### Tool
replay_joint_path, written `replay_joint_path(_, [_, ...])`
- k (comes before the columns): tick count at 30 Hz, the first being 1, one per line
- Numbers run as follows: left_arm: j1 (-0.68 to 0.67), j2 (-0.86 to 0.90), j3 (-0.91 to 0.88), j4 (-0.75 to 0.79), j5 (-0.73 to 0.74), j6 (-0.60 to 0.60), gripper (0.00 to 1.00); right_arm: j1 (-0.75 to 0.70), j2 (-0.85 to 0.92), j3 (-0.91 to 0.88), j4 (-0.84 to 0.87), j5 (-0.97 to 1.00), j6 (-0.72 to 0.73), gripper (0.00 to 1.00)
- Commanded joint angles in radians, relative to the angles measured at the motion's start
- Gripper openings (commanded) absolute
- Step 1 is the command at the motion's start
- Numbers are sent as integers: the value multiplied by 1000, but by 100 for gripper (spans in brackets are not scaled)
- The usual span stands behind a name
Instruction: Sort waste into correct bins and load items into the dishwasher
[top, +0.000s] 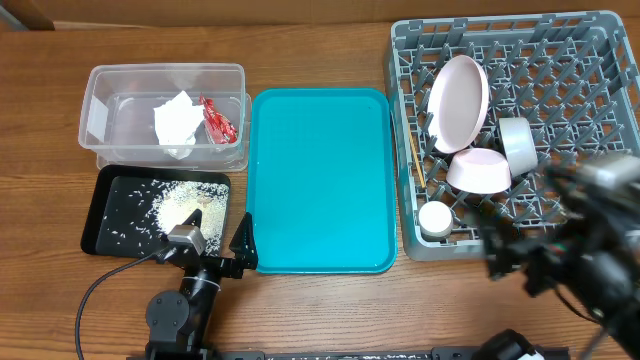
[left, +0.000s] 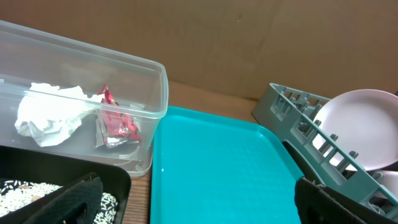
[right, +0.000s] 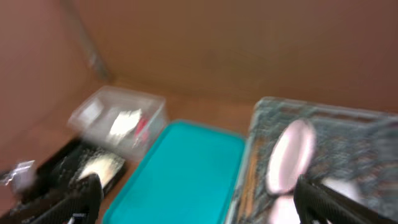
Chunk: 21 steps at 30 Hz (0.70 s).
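The clear tub (top: 110, 85) holds the white napkin (top: 176, 124) and the red wrapper (top: 218, 120); both also show in the left wrist view, napkin (left: 50, 115) and wrapper (left: 115, 124). Rice (top: 170, 205) lies in the black tray (top: 100, 215). The grey dish rack (top: 580, 60) holds the upright plate (top: 458, 100), pink bowl (top: 480, 172), grey bowl (top: 518, 145), white cup (top: 436, 218) and chopsticks (top: 413, 160). My left gripper (top: 218, 250) (left: 205, 202) is open and empty at the front, between the black tray and the teal tray. My right gripper (top: 520, 262) (right: 199, 199) is open, empty and blurred near the rack's front edge.
The teal tray (top: 320, 180) lies between the black tray and the rack, with nothing on it. A cable (top: 100, 285) runs from the left arm across the front left of the wooden table. The right wrist view is motion-blurred.
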<state>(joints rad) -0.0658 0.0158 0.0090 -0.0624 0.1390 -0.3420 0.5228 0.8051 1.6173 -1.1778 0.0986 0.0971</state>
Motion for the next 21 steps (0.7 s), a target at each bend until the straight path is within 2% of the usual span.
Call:
replay_joint_path(1, [-9, -10, -4, -1, 8, -10, 100, -101, -63, -113, 74, 54, -19, 100])
replay_joint_path(5, [-9, -10, -4, -1, 8, -10, 100, -215, -174, -324, 230, 3, -18, 100])
replay_joint_path(9, [-9, -10, -4, -1, 8, -10, 100, -319, -322, -626, 401, -102, -15, 100])
replay_joint_path(21, [-9, -10, -4, -1, 8, -10, 100, -373, -619, -1168, 734, -113, -15, 100])
